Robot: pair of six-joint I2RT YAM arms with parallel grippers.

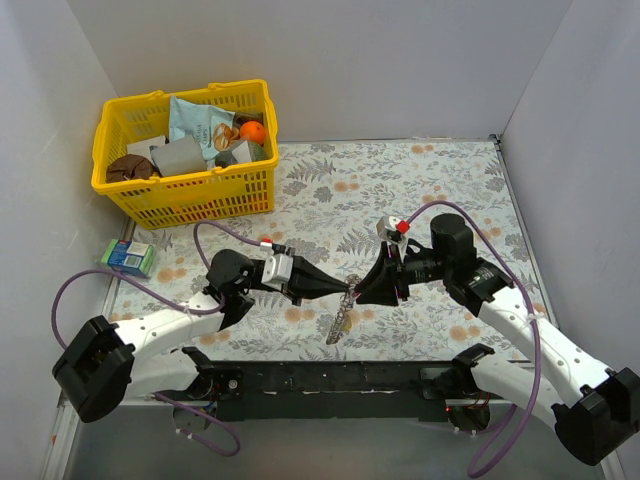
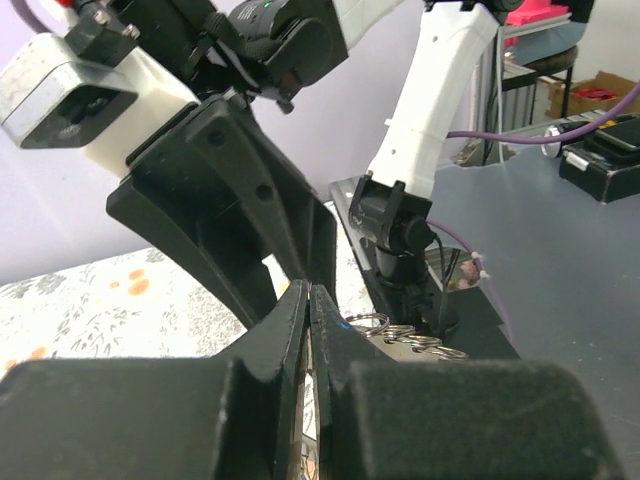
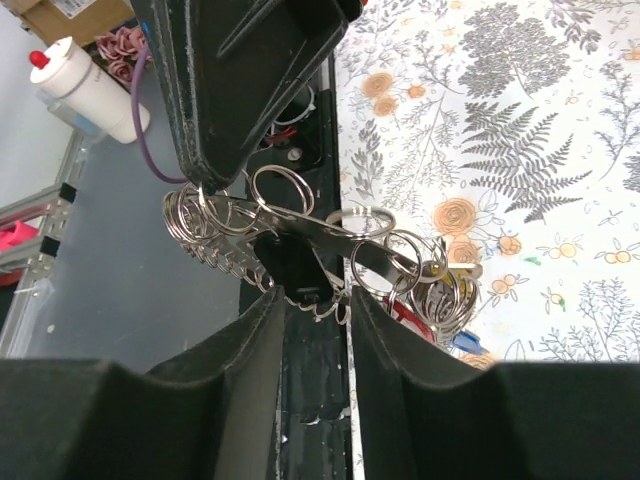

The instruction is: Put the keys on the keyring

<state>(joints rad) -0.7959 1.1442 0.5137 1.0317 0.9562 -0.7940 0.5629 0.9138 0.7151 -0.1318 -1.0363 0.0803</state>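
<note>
The keyring (image 1: 338,322) hangs high above the floral cloth between both arms, and my left gripper (image 1: 347,292) is shut on its upper edge. In the right wrist view the keyring (image 3: 300,225) is a silver band fringed with small rings. The left gripper (image 3: 205,185) pinches its left end. Keys hang bunched at its right end: a red head (image 3: 405,308) and a blue one (image 3: 463,342) show. My right gripper (image 3: 315,295) stands open just under the fringe, its fingers apart and gripping nothing. In the left wrist view the shut left gripper (image 2: 310,288) points at the right gripper's fingers (image 2: 230,200), with rings (image 2: 405,335) beside it.
A yellow basket (image 1: 185,195) full of items stands at the back left. A small blue-green box (image 1: 128,256) lies at the cloth's left edge. White walls enclose three sides. A white bottle (image 3: 85,88) stands off the table beyond the black base rail (image 1: 320,380).
</note>
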